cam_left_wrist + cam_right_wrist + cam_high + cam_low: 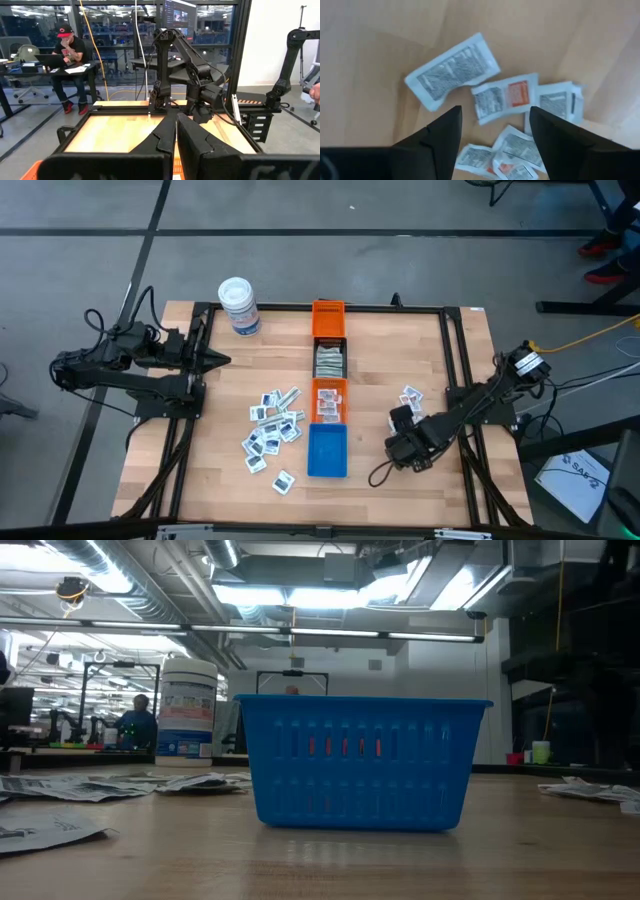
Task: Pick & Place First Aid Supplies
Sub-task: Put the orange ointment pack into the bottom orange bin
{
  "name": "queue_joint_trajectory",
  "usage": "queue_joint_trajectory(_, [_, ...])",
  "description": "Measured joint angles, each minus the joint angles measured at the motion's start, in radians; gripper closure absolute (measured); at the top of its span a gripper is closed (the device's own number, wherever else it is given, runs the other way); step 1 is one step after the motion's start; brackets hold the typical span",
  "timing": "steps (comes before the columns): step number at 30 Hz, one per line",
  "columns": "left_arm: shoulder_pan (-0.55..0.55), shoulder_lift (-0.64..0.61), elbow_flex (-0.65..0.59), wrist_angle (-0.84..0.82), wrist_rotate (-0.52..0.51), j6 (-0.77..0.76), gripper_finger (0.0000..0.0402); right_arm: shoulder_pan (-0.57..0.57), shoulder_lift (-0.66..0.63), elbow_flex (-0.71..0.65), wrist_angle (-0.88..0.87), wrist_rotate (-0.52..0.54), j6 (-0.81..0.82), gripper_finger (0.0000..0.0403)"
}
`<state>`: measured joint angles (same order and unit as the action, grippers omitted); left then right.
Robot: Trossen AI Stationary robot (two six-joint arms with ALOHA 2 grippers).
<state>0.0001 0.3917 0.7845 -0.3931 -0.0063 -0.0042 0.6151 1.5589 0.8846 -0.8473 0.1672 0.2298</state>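
On the wooden worktop (220,470) a column of four bins runs down the middle: an orange bin (328,317) at the far end, then a black bin (330,361) with pale strips inside, a second orange bin (329,400) holding small packets, and a blue bin (326,450) nearest to the camera of the low view.

The first aid supplies lie in two groups. The larger scatter of packets (272,430) is at about 9 o'clock from the blue bin, close beside it. A smaller cluster of packets (411,397) is on the other side, at about 3 o'clock from the second orange bin.

The right end effector (398,423) is above the worktop just beside this smaller cluster, at about 7 o'clock from it. Its fingers (445,132) stand wide apart and hold nothing; in the right wrist view white packets with black and red print (505,97) lie flat on the wood between and beyond them.

The left end effector (218,360) waits at the left edge of the worktop, at about 9 o'clock from the black bin, well apart from the packets. Its fingers are closed together and empty.

A white tub with a blue label (239,306) stands upright at about 9 o'clock from the far orange bin. In the left wrist view a person (67,55) sits at a desk in the room beyond.
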Motion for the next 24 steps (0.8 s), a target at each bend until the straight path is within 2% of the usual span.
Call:
queue_joint_trajectory(6, [0.000,0.000,0.000,0.000,0.000,0.000,0.0391,0.046,0.001,-0.006,0.036,0.003,-0.001,0.0171])
queue_joint_trajectory(12, [0.000,0.000,0.000,0.000,0.000,0.000,0.0389,0.066,0.008,-0.011,0.040,0.105,0.001,0.0171])
queue_joint_trajectory(20, [0.000,0.000,0.000,0.000,0.000,0.000,0.0393,0.071,0.011,-0.069,0.079,0.085,0.022,0.0172])
queue_joint_trajectory(24, [0.000,0.000,0.000,0.000,0.000,0.000,0.0394,0.071,0.011,-0.079,0.112,0.084,-0.002,0.0192])
